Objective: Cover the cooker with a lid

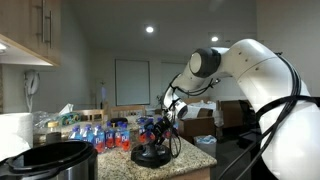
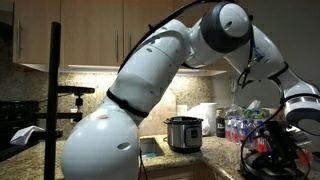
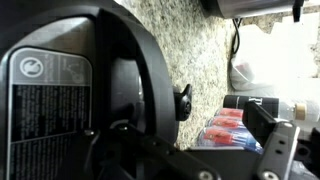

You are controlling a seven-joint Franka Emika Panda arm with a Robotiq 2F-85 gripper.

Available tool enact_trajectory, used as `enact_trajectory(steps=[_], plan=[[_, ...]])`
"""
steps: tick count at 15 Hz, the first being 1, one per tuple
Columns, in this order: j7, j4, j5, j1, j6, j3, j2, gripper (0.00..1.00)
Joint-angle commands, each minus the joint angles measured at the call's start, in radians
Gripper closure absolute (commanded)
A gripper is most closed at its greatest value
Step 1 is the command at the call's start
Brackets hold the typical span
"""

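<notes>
The cooker (image 1: 55,160), silver with a wide black rim, stands uncovered at the near left of the counter; it also shows in an exterior view (image 2: 182,132). The black lid (image 1: 152,157) lies on the granite counter, apart from the cooker, and shows at the lower right in an exterior view (image 2: 266,160). My gripper (image 1: 155,130) hangs just above the lid, fingers pointing more sideways than down. In the wrist view the lid (image 3: 70,95), with a grey label and a small knob, fills the left half. The gripper (image 3: 190,150) looks open; only its right finger shows clearly.
A pack of water bottles with red labels (image 1: 100,135) stands behind the lid and shows in the wrist view (image 3: 225,128). Wall cabinets (image 1: 30,30) hang above the cooker. A black tripod stand (image 2: 55,90) is on the counter. A white bag (image 3: 265,65) lies nearby.
</notes>
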Motion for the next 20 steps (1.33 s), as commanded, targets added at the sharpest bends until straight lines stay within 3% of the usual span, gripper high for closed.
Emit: enact_trajectory(steps=[1,5,6,7,15,17,20], plan=[[-0.062,-0.036,0.094,0.015,0.052,-0.004,0.002,0.0],[-0.073,-0.035,0.125,0.017,0.036,-0.015,0.011,0.0],[-0.07,-0.03,0.123,0.016,0.028,-0.017,0.015,0.09],[-0.069,-0.028,0.123,0.017,0.028,-0.018,0.016,0.26],[-0.083,-0.026,0.101,0.029,0.035,-0.028,0.027,0.8],[-0.089,-0.034,0.091,0.036,0.041,-0.03,0.026,0.92],[-0.085,-0.055,0.082,0.054,0.062,-0.037,0.002,0.94]])
